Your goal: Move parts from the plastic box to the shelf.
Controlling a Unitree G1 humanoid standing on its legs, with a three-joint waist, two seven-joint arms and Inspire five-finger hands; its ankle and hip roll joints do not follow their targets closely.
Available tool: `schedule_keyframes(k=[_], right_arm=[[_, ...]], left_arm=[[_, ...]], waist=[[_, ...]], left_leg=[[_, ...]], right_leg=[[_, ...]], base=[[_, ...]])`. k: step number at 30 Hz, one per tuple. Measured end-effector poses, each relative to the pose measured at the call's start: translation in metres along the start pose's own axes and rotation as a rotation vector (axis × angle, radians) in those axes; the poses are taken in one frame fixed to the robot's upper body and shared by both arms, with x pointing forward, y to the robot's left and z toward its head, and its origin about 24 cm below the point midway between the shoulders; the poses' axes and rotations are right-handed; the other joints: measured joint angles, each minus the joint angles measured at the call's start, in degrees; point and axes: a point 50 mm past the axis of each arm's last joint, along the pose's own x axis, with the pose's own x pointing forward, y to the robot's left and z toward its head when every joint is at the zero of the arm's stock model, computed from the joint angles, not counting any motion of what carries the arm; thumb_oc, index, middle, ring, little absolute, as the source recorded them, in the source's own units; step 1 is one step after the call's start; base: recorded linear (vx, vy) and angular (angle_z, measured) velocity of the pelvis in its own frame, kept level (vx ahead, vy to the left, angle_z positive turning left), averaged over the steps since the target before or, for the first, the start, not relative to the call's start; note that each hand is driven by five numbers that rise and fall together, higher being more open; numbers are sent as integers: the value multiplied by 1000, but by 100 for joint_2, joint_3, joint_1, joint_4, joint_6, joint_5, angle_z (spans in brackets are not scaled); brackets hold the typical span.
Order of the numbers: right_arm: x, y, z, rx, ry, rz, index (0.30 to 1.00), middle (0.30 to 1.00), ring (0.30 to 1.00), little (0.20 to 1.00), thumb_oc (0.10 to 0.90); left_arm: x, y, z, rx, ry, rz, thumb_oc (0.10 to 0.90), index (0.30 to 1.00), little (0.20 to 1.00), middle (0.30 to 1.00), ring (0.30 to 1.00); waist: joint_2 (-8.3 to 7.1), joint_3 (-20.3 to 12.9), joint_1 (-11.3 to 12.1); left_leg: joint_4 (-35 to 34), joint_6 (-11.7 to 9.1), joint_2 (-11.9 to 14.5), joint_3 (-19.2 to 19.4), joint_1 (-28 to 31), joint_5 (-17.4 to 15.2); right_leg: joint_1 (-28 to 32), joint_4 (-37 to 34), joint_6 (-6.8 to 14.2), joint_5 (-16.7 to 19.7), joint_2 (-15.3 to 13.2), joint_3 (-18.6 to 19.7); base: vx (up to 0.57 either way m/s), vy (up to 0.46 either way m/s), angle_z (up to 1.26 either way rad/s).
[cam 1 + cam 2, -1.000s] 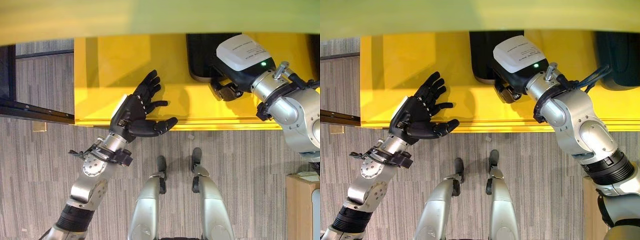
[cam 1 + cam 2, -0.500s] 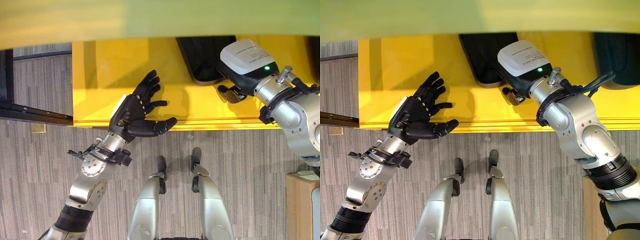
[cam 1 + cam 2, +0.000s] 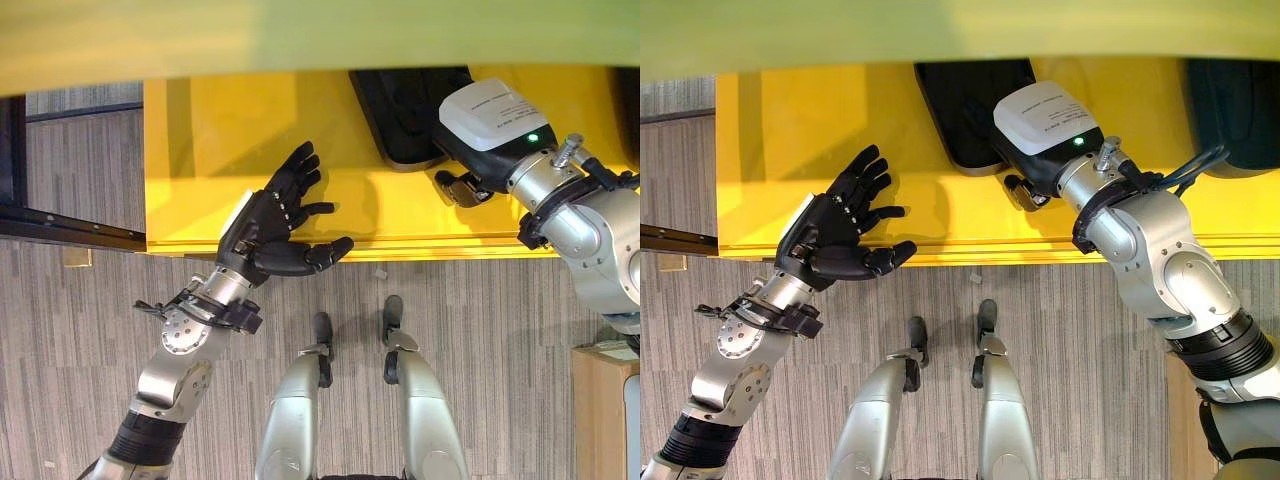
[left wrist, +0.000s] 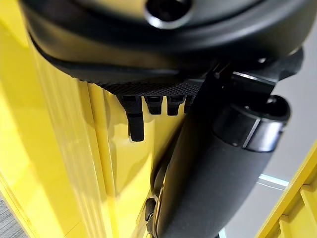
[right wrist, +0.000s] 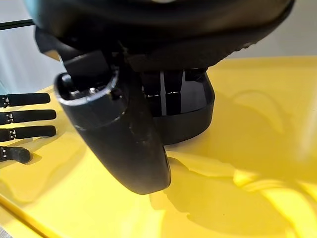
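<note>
One black part lies on the yellow shelf at 12 o'clock. The right hand, fingers spread and empty, is just beside it. The left hand is spread open, holding nothing.

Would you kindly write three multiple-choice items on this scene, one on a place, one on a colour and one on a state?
1. Where does the black part lie?
A. on the yellow shelf
B. on the floor
C. in the left hand

2. What colour is the shelf?
A. blue
B. yellow
C. white

3. How is the left hand?
A. shut on a part
B. curled into a fist
C. open, fingers spread

Answers: 1 A, the part rests on the shelf by the right hand; 2 B, its surface is bright yellow; 3 C, its fingers are straight and hold nothing.
</note>
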Motion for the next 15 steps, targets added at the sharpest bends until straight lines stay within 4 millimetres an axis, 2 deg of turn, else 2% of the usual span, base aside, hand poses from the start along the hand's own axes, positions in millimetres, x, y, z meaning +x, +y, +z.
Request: schedule_keyframes(k=[8,15], right_arm=[[-1,2,-1,34,24,-23,1000,1000,1000,1000,900],[-1,8,-7,193,77,-87,1000,1000,1000,1000,900]], left_arm=[[0,0,0,-1,0,-1,900,1000,1000,1000,1000],[0,0,1,0,-1,0,900,1000,1000,1000,1000]], waist=[[1,-1,-1],[3,-1,-15]], left_leg=[[19,6,-1,8,-9,-8],[80,15,2,37,-44,-39]], right_leg=[[-20,29,13,-20,-3,14],[-64,67,41,-45,-6,54]], base=[[0,0,0],[3,5,-2]])
